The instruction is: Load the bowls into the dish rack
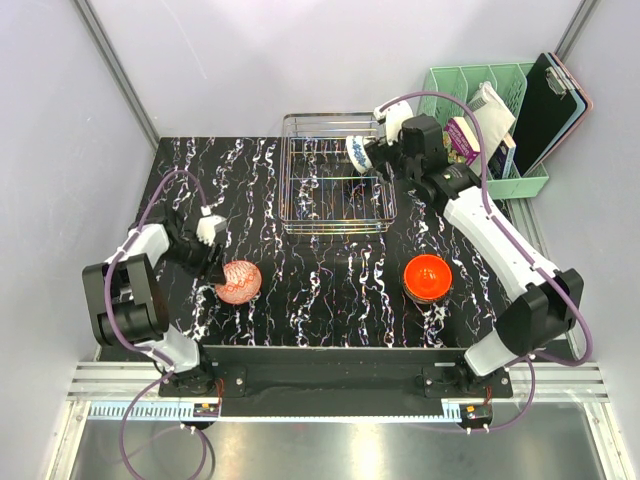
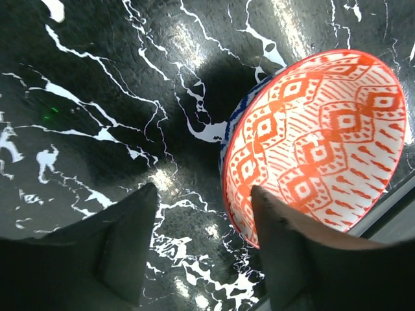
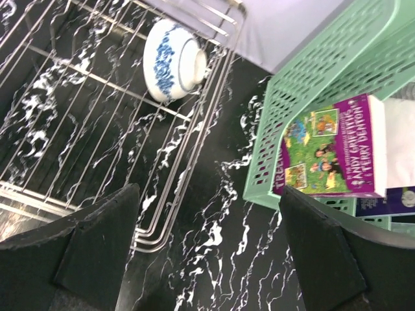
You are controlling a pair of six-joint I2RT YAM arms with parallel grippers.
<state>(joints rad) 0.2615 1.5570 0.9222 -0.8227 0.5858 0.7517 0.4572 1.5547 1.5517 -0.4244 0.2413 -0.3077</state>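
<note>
One blue-and-white bowl (image 3: 174, 59) is already in the dish rack (image 1: 335, 228). It lies on its side in the far right corner, resting against the wires. As far as I can see, that is the only one loaded, and the rest of the rack shows bare grid.

Two more bowls sit on the table (image 1: 330, 280), well apart from each other. A net-patterned bowl (image 2: 311, 142) is near and to the left. It is tipped up, so I look into its red diamond-patterned inside. A glossy orange-red bowl (image 1: 427, 275) stands upright, near and to the right, with nothing touching it. I count only three bowls in my views and cannot see any others, so by my reckoning the job is in its early part, with one in and at least two to go.

The left gripper (image 2: 204, 189) is down at the net-patterned bowl with its jaws partly apart and the near rim between them. One finger overlaps the inside, and the other stands off outside with a strip of table showing between it and the rim. I judge this a pickup being set up, not yet a hold.

The right gripper (image 3: 209, 189) hangs over the right edge of the rack, jaws spread wide and empty, with the racked bowl just beyond it. To its right is the mint-green organiser (image 3: 305, 84), which holds a book (image 3: 331, 146) and is no part of this task.
</note>
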